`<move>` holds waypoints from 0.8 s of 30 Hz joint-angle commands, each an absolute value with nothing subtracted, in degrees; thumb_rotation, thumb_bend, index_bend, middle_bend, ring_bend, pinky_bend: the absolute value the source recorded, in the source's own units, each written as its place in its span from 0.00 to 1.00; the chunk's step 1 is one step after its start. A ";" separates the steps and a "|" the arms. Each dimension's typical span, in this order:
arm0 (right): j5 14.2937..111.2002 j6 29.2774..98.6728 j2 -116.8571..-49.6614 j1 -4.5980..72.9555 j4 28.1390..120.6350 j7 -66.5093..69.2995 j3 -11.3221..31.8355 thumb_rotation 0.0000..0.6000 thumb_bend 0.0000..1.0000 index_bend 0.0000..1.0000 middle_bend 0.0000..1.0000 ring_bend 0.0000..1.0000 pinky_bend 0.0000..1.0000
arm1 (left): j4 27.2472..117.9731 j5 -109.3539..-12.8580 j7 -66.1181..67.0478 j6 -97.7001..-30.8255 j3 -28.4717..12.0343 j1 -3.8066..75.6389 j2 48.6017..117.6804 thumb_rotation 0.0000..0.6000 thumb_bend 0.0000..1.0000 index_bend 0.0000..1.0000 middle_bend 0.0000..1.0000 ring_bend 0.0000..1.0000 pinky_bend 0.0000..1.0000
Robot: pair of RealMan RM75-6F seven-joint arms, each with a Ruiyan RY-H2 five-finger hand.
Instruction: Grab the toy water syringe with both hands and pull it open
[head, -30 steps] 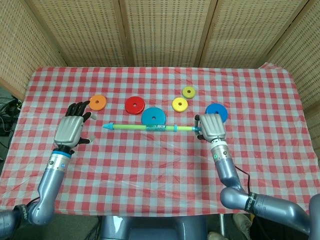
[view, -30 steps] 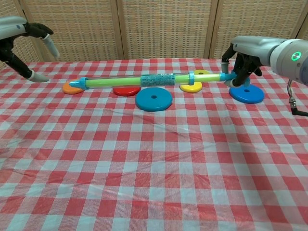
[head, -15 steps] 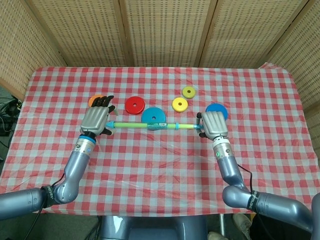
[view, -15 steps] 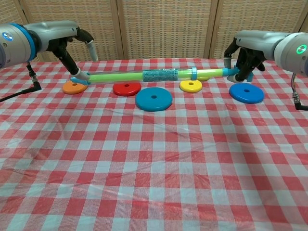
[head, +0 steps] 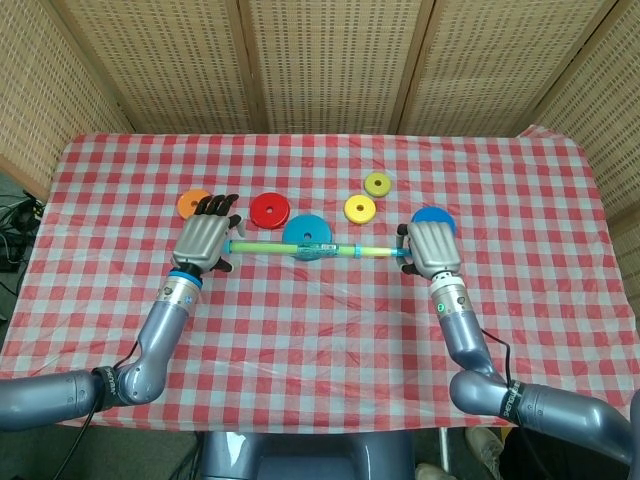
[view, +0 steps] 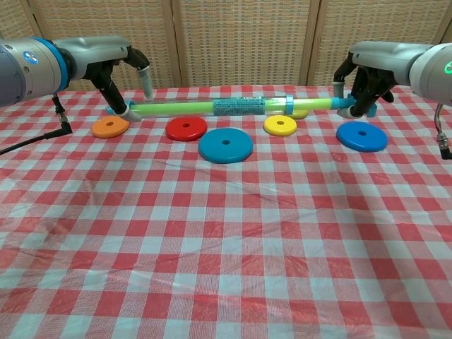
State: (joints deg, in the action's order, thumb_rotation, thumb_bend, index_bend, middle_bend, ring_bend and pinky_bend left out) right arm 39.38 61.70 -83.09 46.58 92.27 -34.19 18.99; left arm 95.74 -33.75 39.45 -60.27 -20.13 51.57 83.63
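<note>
The toy water syringe (head: 310,248) (view: 233,107) is a long green tube with a blue label and light-blue ends. It hangs level well above the table. My right hand (head: 430,250) (view: 367,81) grips its right handle end. My left hand (head: 205,243) (view: 116,74) is at the nozzle end on the left. Its fingers are spread over the tube and its thumb lies by the tip, but the hand has not closed around it.
Flat discs lie on the red checked cloth behind and under the syringe: orange (head: 193,203), red (head: 268,210), large blue (head: 308,232), yellow (head: 359,209), olive-yellow (head: 377,183) and another blue (head: 432,218) beside the right hand. Wicker screens stand behind the table.
My left hand has swung in from the left edge to the syringe's nozzle end. The right hand has lifted the syringe a little and carried it slightly to the right.
</note>
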 commanded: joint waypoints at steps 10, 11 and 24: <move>39.37 62.43 -81.34 46.21 94.37 -32.57 18.07 1.00 0.56 0.76 1.00 1.00 0.78 | 96.00 -32.89 39.84 -62.14 -18.55 53.80 84.36 1.00 0.29 0.43 0.00 0.00 0.00; 39.37 62.48 -81.24 46.20 94.41 -32.50 18.00 1.00 0.56 0.76 1.00 1.00 0.78 | 96.03 -32.89 39.78 -62.34 -18.48 53.88 84.40 1.00 0.29 0.44 0.00 0.00 0.00; 39.30 62.93 -80.73 46.30 94.46 -32.31 16.92 1.00 0.56 0.76 1.00 1.00 0.78 | 96.70 -33.28 39.02 -64.42 -17.36 54.17 84.72 1.00 0.32 0.52 0.00 0.00 0.00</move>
